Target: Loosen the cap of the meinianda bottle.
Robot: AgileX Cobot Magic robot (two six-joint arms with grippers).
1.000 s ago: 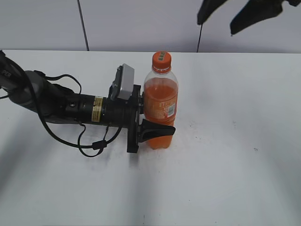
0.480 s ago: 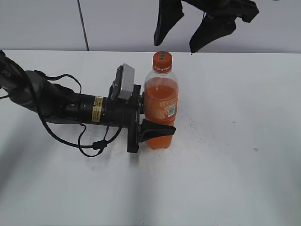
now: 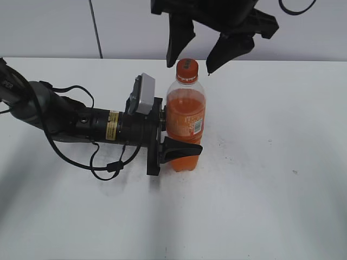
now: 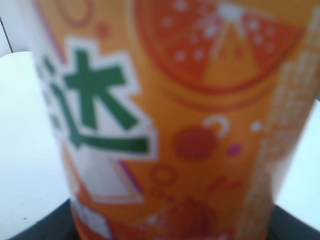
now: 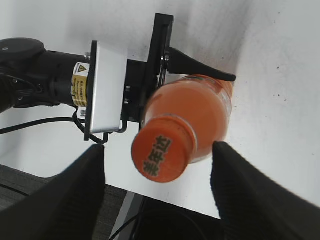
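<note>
The meinianda bottle (image 3: pixel 184 122) stands upright on the white table, full of orange drink, with its orange cap (image 3: pixel 186 69) on. My left gripper (image 3: pixel 172 147) lies low on the table and is shut on the bottle's lower body; the left wrist view is filled by the orange label (image 4: pixel 175 125). My right gripper (image 3: pixel 194 58) hangs open just above the cap, one finger on each side, not touching. In the right wrist view the cap (image 5: pixel 161 155) sits between the two dark fingers (image 5: pixel 157 187).
The left arm with its cables (image 3: pixel 70 122) lies across the table's left side. The white table (image 3: pixel 260 179) runs to a grey wall at the back. The table's edge and the dark floor show in the right wrist view (image 5: pixel 165 220).
My right gripper has come down and leftward from the top right, and now hangs open over the cap. The left gripper and the bottle have not moved.
</note>
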